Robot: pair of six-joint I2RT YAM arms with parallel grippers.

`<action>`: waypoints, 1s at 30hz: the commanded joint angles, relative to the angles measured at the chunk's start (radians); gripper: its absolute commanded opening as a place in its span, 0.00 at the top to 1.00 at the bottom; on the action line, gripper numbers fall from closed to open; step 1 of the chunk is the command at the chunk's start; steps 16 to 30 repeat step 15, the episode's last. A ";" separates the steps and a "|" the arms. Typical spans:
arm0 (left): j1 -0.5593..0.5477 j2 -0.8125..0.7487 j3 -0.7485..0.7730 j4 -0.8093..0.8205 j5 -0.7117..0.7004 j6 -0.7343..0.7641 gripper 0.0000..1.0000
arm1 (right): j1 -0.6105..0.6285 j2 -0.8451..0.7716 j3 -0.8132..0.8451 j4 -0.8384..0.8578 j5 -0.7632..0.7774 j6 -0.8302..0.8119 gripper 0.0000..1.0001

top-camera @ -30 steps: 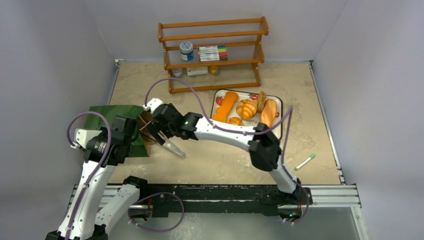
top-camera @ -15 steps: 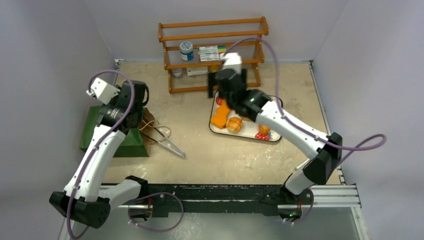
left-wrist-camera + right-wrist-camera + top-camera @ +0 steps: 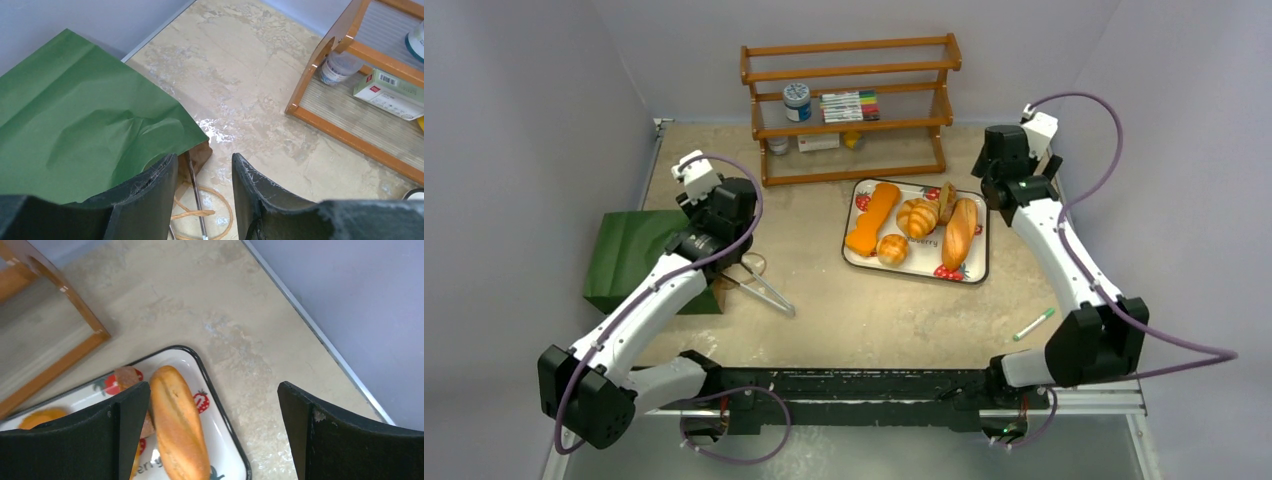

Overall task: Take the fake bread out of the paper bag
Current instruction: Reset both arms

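The dark green paper bag (image 3: 639, 262) lies flat at the left, its brown mouth toward the middle. It also shows in the left wrist view (image 3: 75, 130). The fake bread lies on the strawberry tray (image 3: 977, 272): the long orange piece (image 3: 873, 216), croissant (image 3: 916, 217), bun (image 3: 891, 248), baguette (image 3: 960, 232) and small dark piece (image 3: 946, 200). My left gripper (image 3: 727, 212) hangs open and empty above the bag's mouth (image 3: 204, 165). My right gripper (image 3: 999, 178) is open wide and empty above the tray's far right corner (image 3: 214, 390), with the baguette (image 3: 177, 425) below it.
Metal tongs (image 3: 764, 290) and the bag's string handle (image 3: 749, 265) lie by the bag's mouth. A wooden shelf (image 3: 849, 110) with a jar and markers stands at the back. A green pen (image 3: 1033, 324) lies at the near right.
My right arm swung from the bag's mouth across the tray to the far right. My left arm moved toward the back and slightly right. The bread pieces on the tray stayed put.
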 commanded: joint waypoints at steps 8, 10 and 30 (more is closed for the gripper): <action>-0.002 -0.075 -0.113 0.226 -0.019 0.089 0.57 | 0.022 -0.072 0.040 -0.263 0.063 0.293 0.00; -0.003 -0.081 -0.122 0.227 -0.025 0.093 0.57 | 0.022 -0.085 0.039 -0.279 0.087 0.304 0.00; -0.002 -0.105 -0.143 0.235 -0.042 0.111 0.57 | 0.022 -0.169 -0.006 -0.189 0.101 0.256 0.00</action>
